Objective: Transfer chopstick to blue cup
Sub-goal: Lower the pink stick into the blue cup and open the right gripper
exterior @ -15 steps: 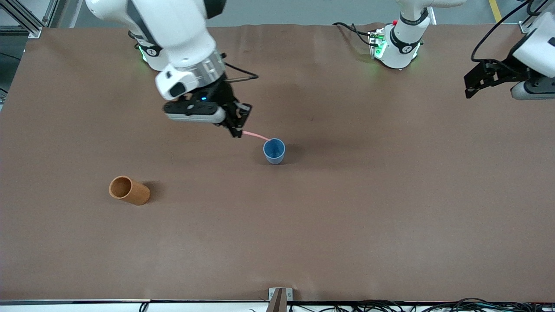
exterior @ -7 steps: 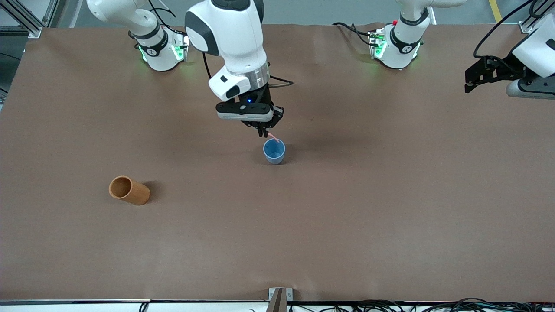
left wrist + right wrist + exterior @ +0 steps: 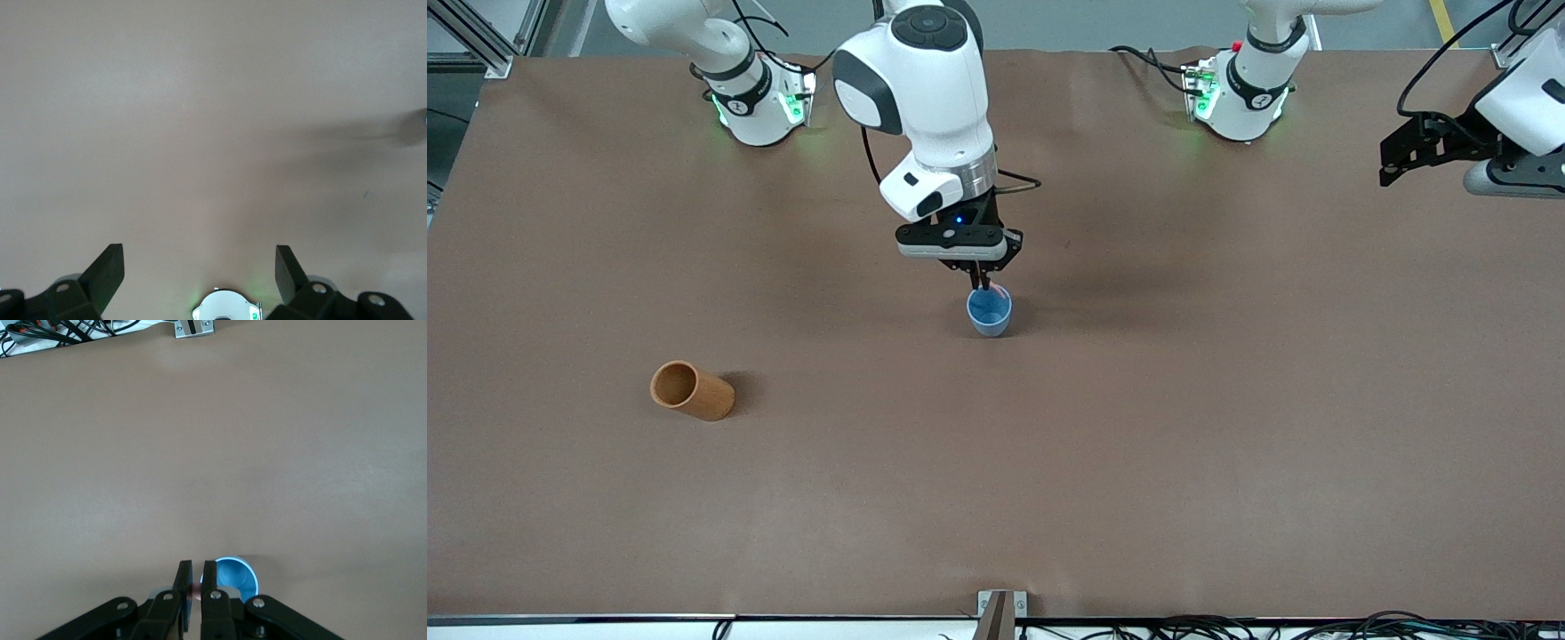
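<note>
Worktop [image 3: 1138, 462]: covered in a matte brown sheet, faintly creased along the edge by the arm bases. A small metal bracket [image 3: 996, 604] is seen at the edge nearest the front camera, with cables cut off by the frame.

Orange-brown cup [image 3: 691, 390]: smooth cylinder, standing upright toward the right arm's end, open mouth visible. Nearer the front camera than the blue cup and well apart from it.

Blue cup [image 3: 989, 312]: small, plain, slightly tapered, round rim, standing upright near mid-worktop. In the right wrist view only part of the cup [image 3: 233, 577] is seen; the rest is hidden by the gripper body.

Right gripper [image 3: 982, 283]: hung directly over the blue cup, pointing down, black jaws closed to a narrow slit on the chopstick [image 3: 986, 286]. In the right wrist view, the gripper [image 3: 196, 577] shows a pale pink sliver [image 3: 195, 590] pinched between the jaws. The stick's lower part reaches the cup's rim; how far it goes inside cannot be made out.

Left gripper [image 3: 1400, 160]: held in the air over the left arm's end of the worktop, waiting. In the left wrist view, the gripper [image 3: 199, 270] has its jaws spread wide with nothing between them, over bare brown sheet.
</note>
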